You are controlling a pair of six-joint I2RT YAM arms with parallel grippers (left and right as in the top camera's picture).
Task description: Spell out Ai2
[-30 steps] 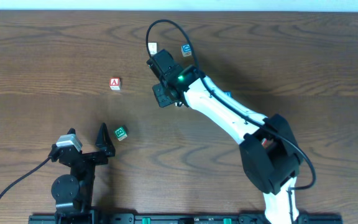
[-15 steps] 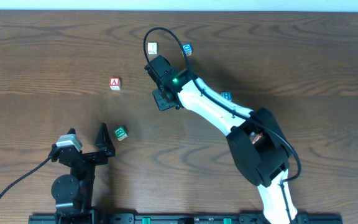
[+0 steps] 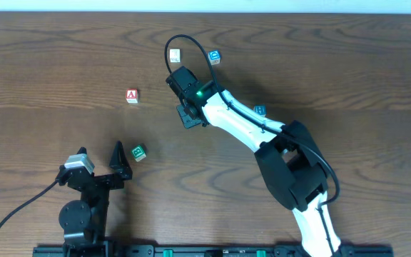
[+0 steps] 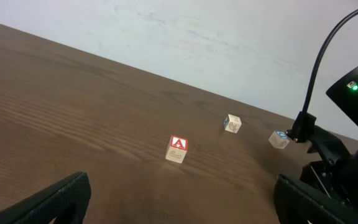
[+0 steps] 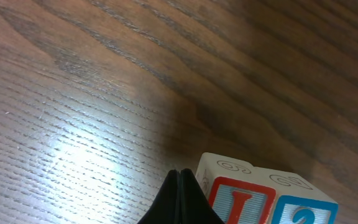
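Observation:
A red A block (image 3: 132,96) lies left of centre; it also shows in the left wrist view (image 4: 177,149). In the right wrist view a red I block (image 5: 238,198) and a blue 2 block (image 5: 302,213) sit side by side, touching. My right gripper (image 5: 180,194) is shut and empty, its tips just left of the I block. In the overhead view the right gripper (image 3: 186,115) covers those two blocks. My left gripper (image 3: 120,160) is open and empty near the front, beside a green block (image 3: 139,152).
A white block (image 3: 175,55) and a blue block (image 3: 215,56) lie at the back; both show in the left wrist view, white (image 4: 232,123) and blue (image 4: 279,139). Another blue block (image 3: 260,110) lies beside the right arm.
The right arm has swung a little to the left and its gripper has shifted slightly toward the front. The left arm and the loose blocks have not moved.

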